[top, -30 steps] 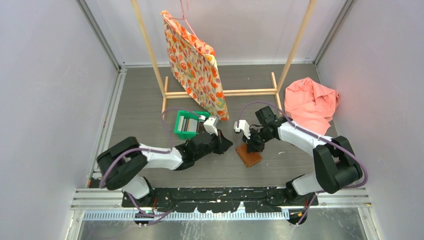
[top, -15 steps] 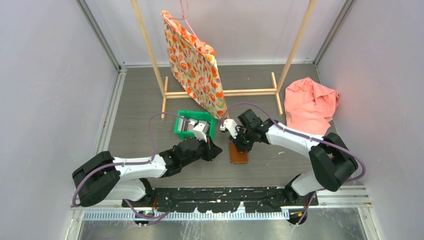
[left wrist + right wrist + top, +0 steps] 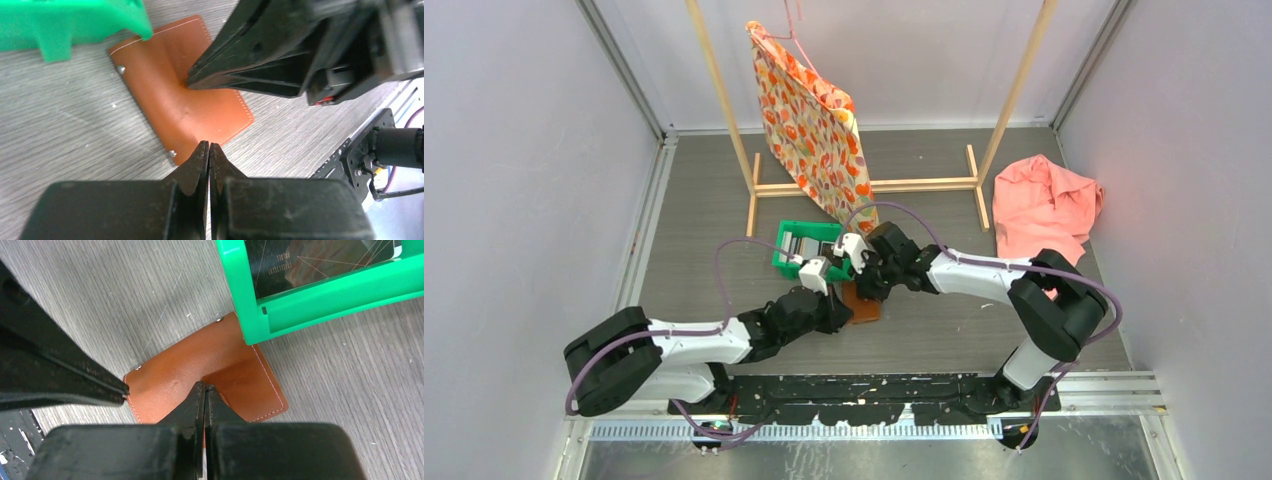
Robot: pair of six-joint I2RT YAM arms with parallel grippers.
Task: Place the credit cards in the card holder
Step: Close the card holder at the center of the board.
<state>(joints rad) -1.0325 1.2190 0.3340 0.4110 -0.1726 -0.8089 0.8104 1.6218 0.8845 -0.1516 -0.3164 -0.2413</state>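
The card holder (image 3: 185, 100), a brown leather wallet, lies closed and flat on the grey table, one corner under the green bin (image 3: 320, 295). It also shows from above as the card holder (image 3: 865, 310) between both arms. My right gripper (image 3: 205, 387) is shut, its tips pressed down on the middle of the leather. My left gripper (image 3: 209, 146) is shut too, its tips at the wallet's near edge with nothing between them. A black credit card (image 3: 310, 260) stands in the bin; from above, the credit cards (image 3: 801, 244) look grey.
A floral bag (image 3: 814, 130) hangs from a wooden rack whose base bar (image 3: 874, 185) crosses the table behind the bin. A pink cloth (image 3: 1044, 205) lies at the back right. Walls close in both sides.
The card holder has slid left across the table up to the green bin, with the shut right gripper on it. Both arms have moved left with it.
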